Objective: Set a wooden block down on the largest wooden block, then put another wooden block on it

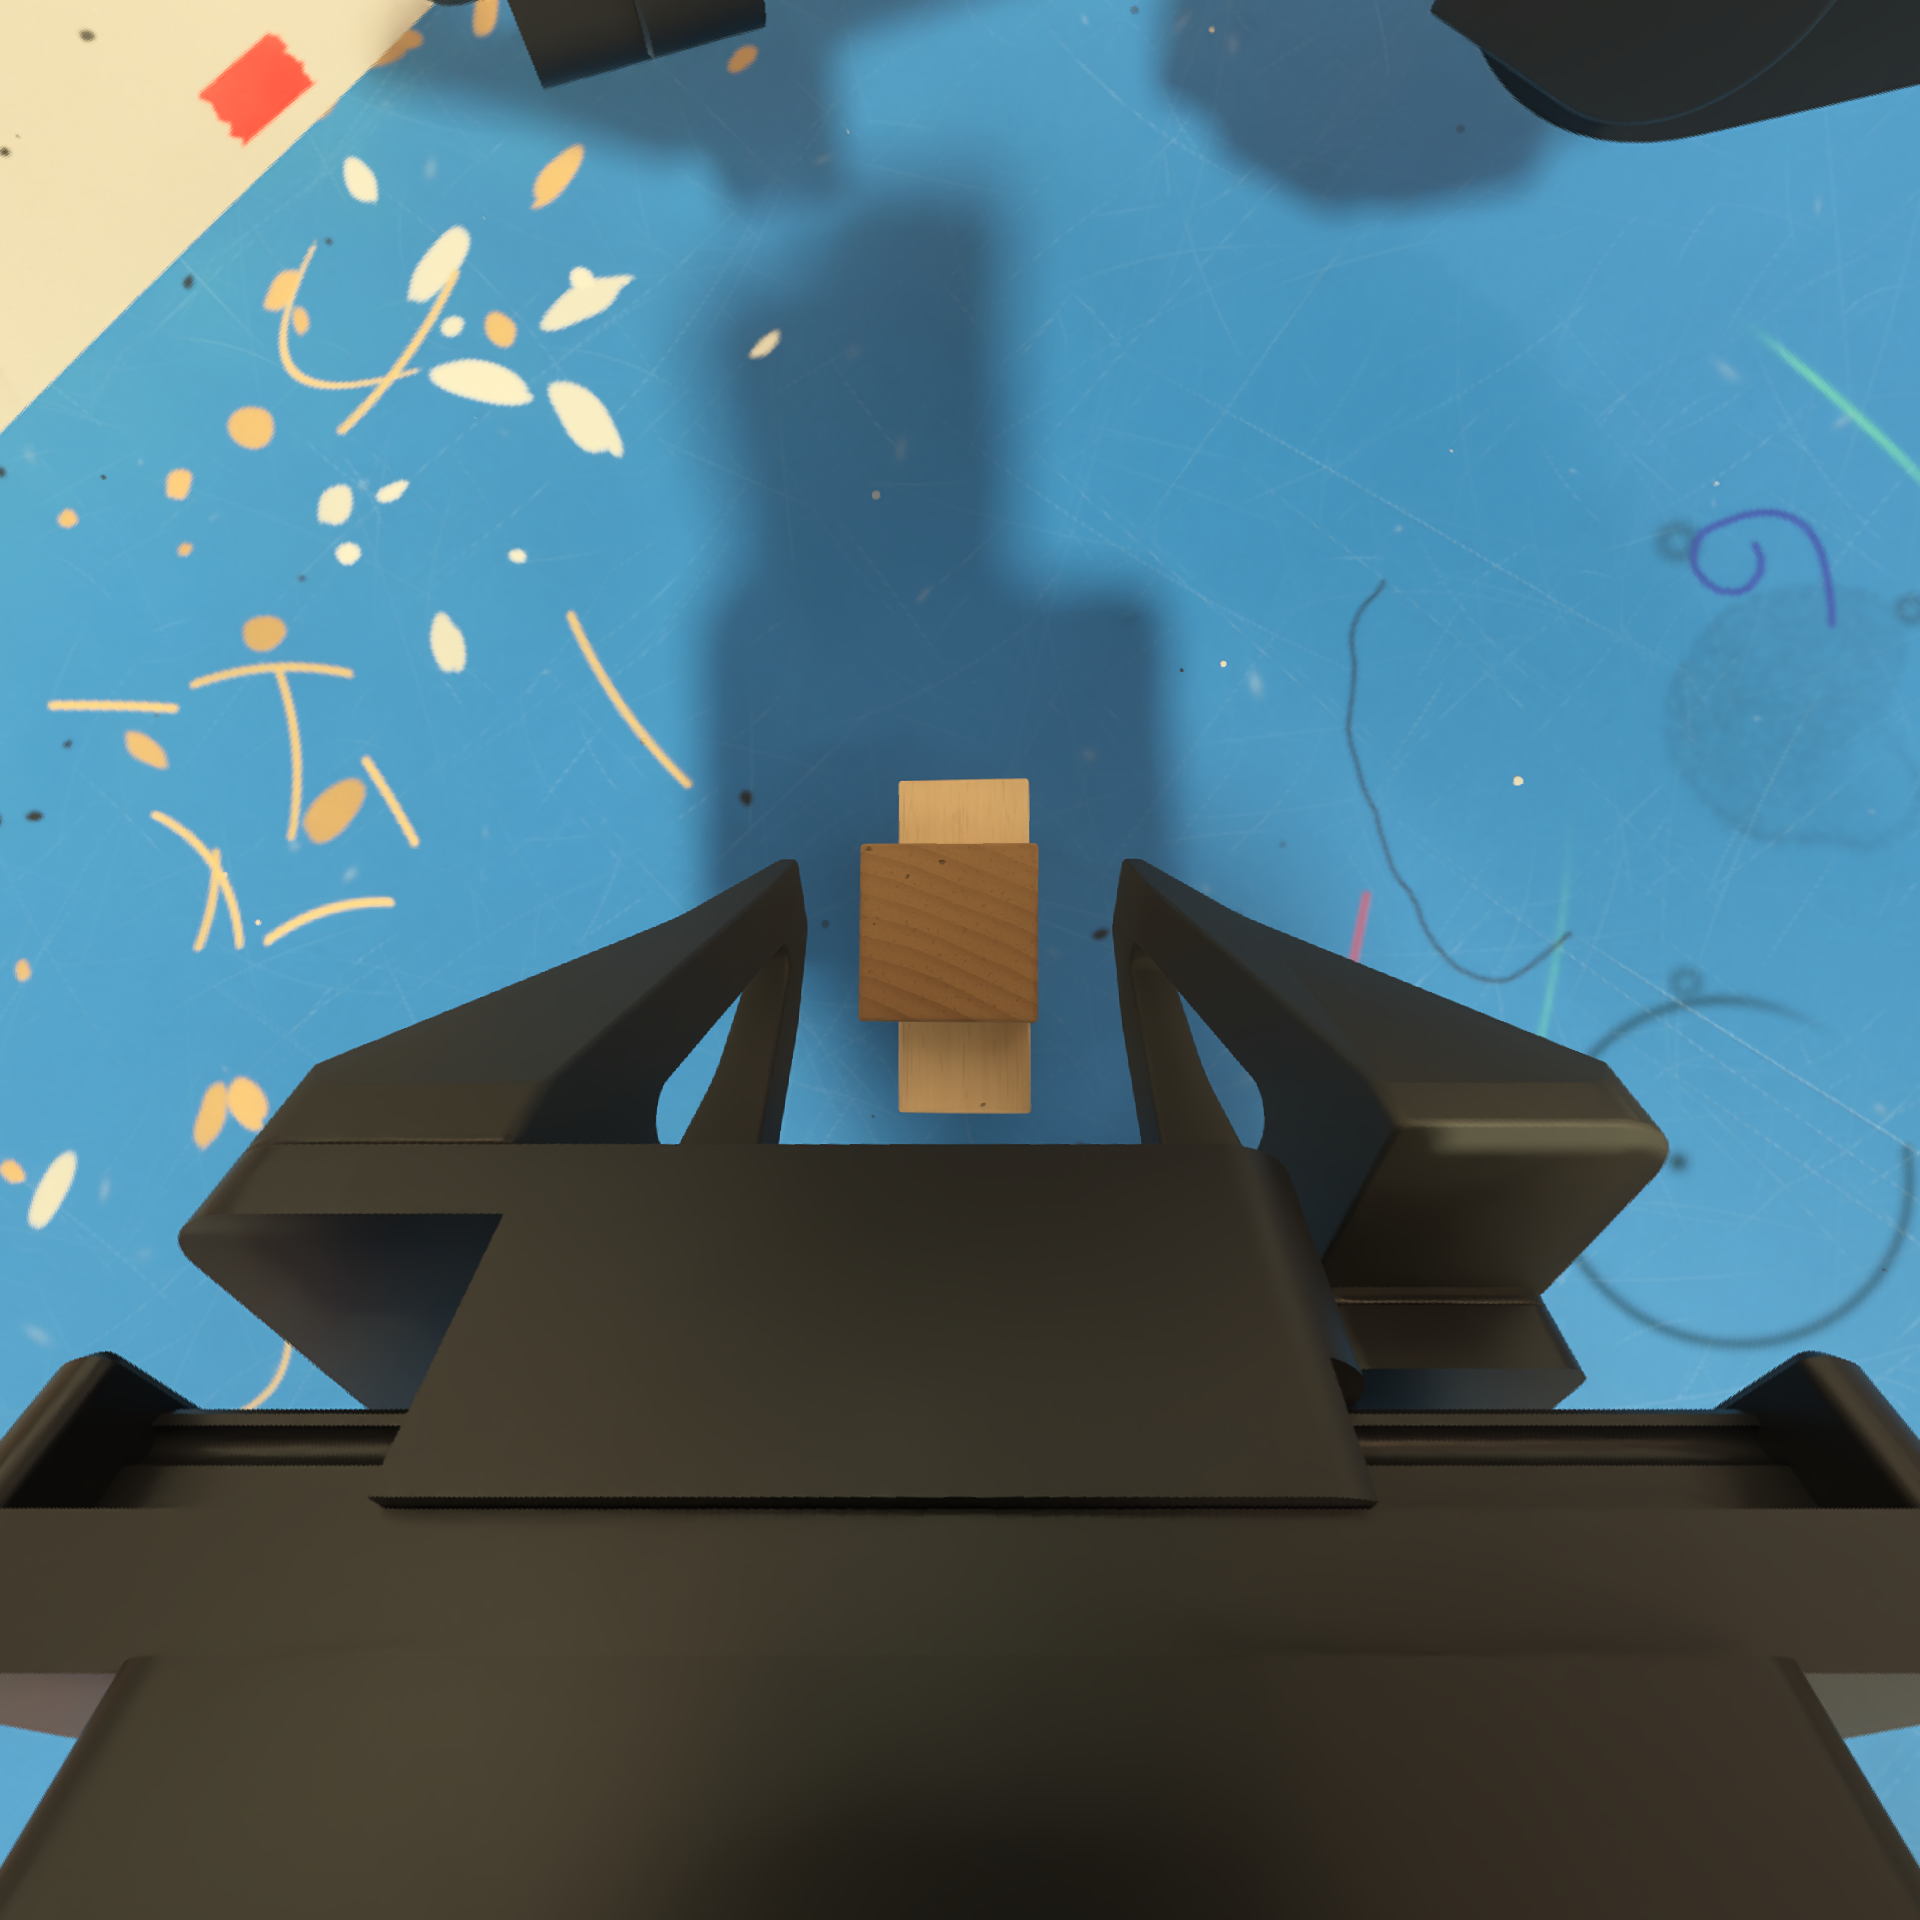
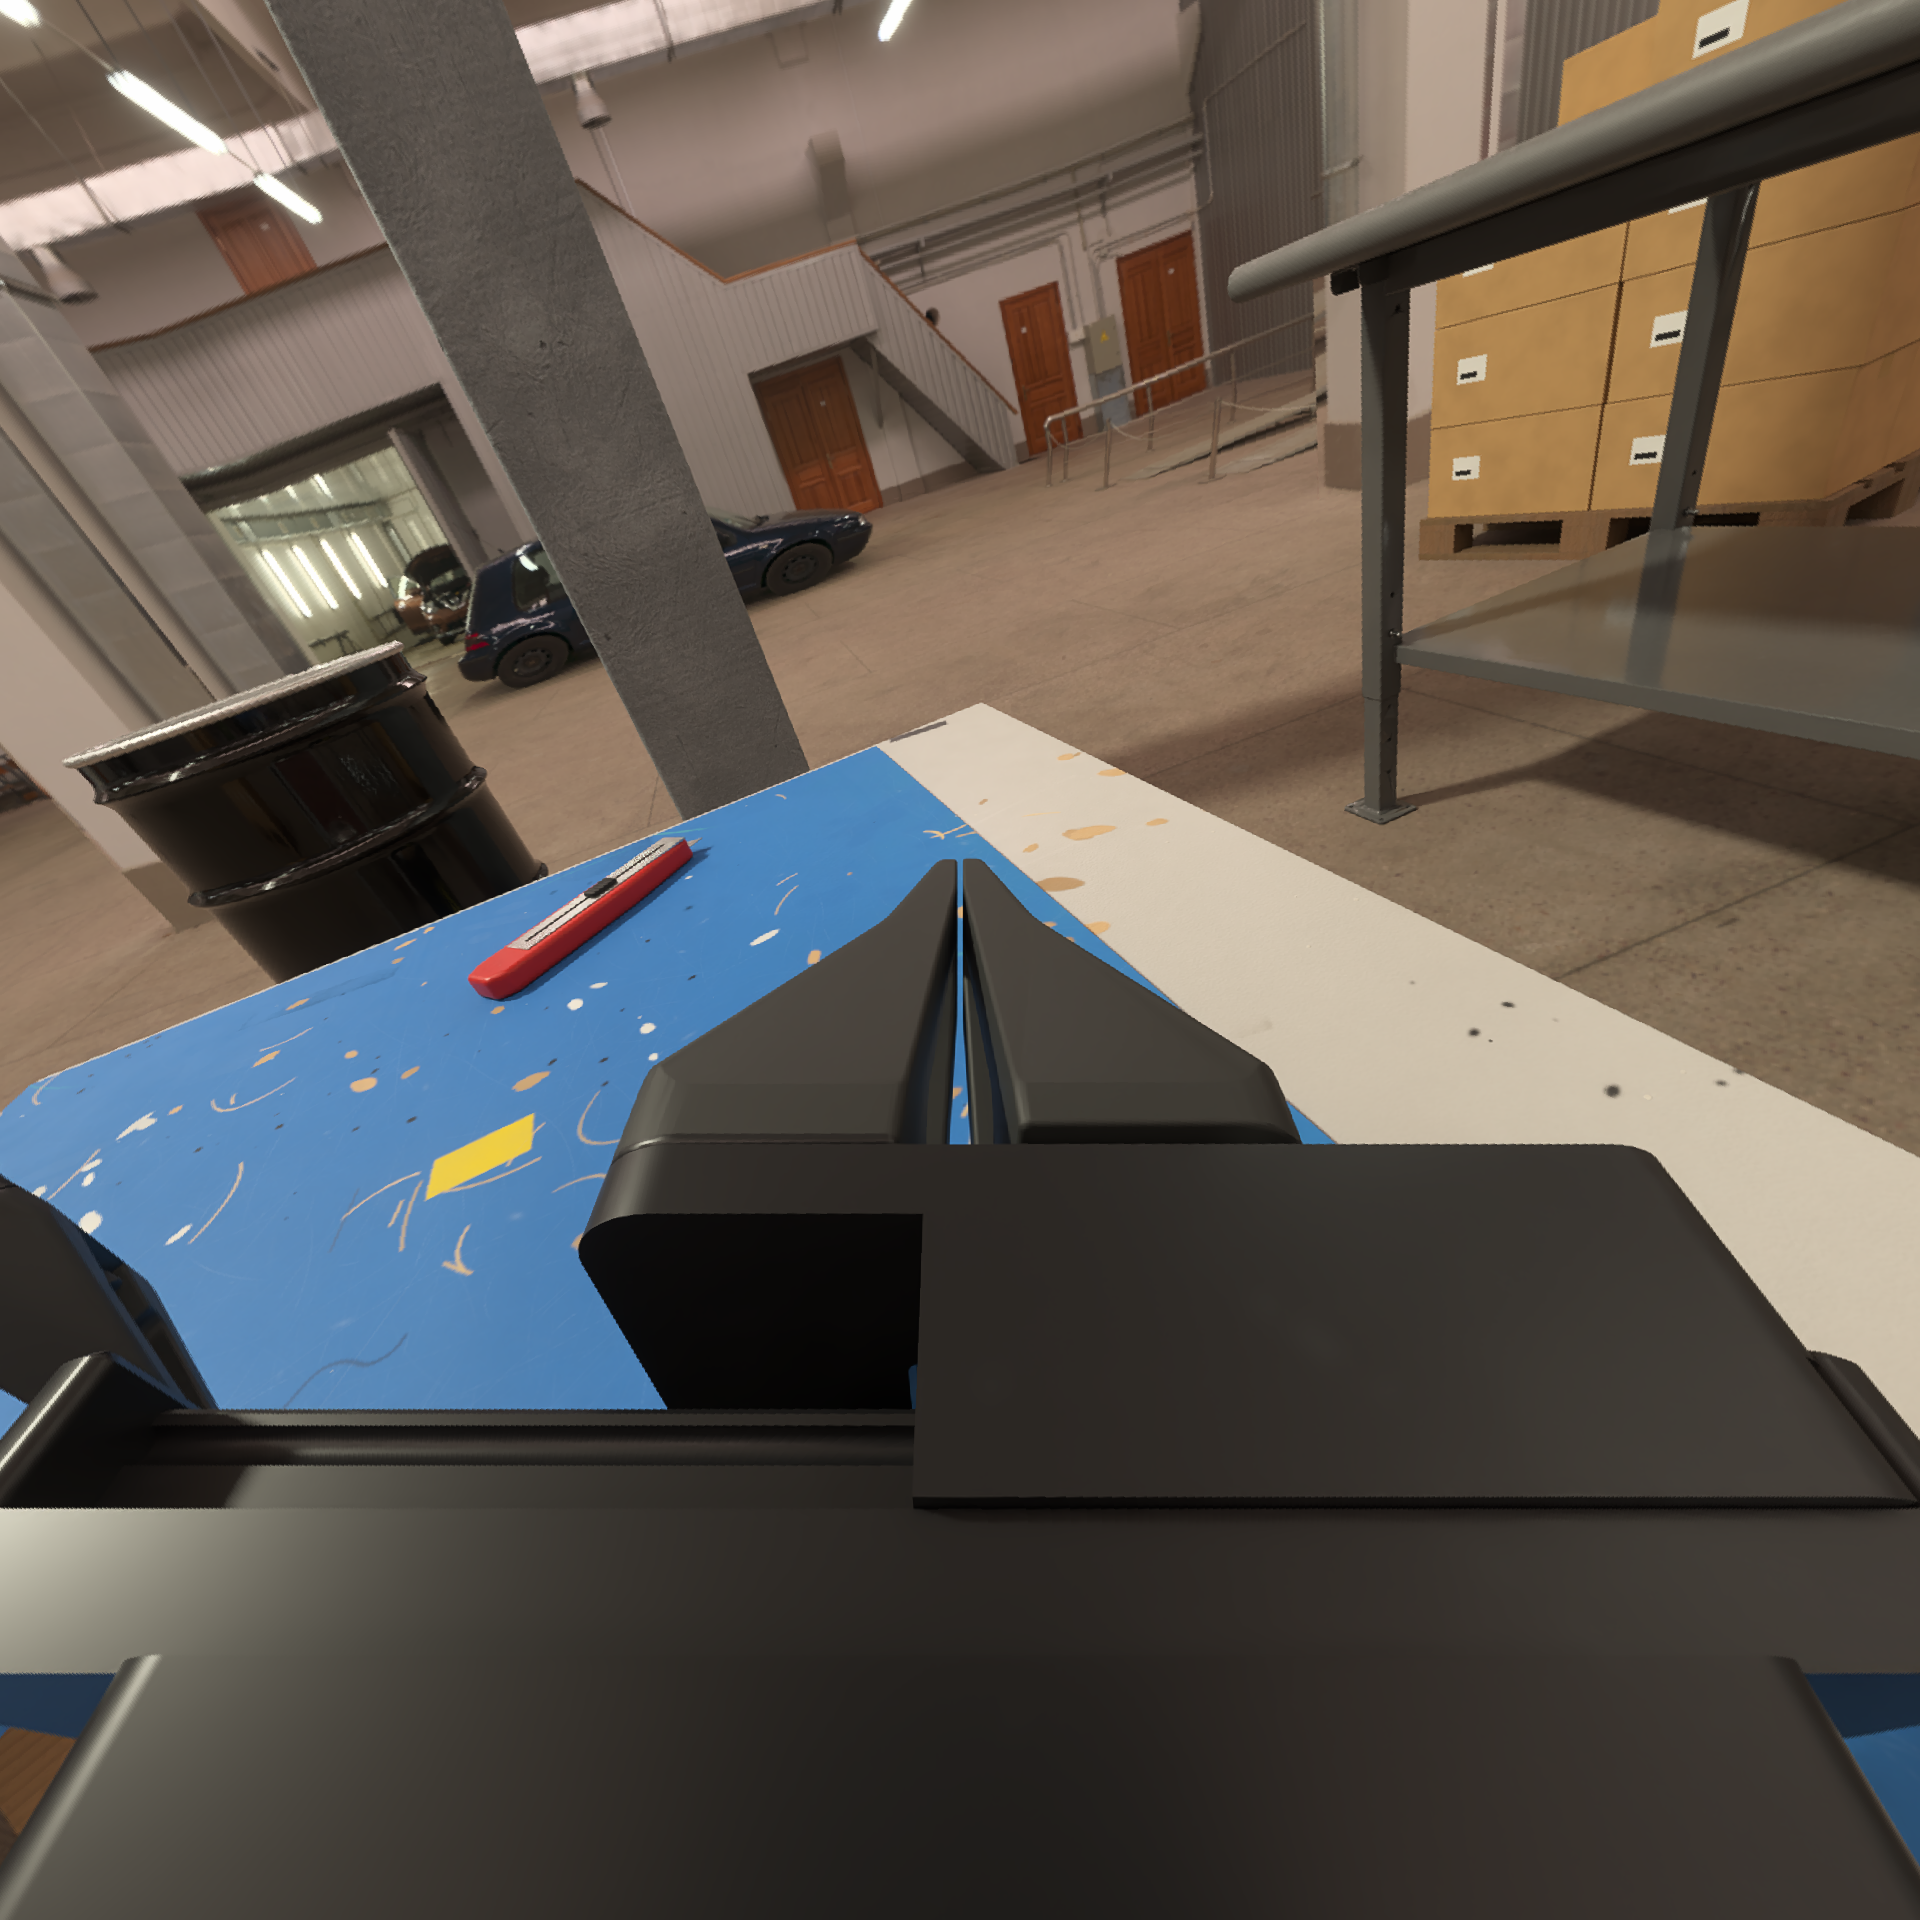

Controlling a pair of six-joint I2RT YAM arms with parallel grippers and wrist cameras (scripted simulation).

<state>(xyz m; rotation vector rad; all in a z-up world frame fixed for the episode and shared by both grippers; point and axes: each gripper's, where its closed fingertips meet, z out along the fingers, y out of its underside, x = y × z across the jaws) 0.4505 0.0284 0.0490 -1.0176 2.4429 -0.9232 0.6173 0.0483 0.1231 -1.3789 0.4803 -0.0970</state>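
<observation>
Two blocks are sitting stacked on the blue mat (image 1: 1299,416): the darker wooden block (image 1: 948,931) is lying crosswise on the pale wooden block (image 1: 964,1070), right between the left gripper (image 1: 958,894) fingers, which are spread wide and touching neither. The right gripper (image 2: 958,878) is clenched on nothing, with a red box cutter (image 2: 582,918) lying off to its fingers' left.

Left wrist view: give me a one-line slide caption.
Open left tool poised above a darker wooden block lying crosswise on a paler block on the blue mat.
</observation>
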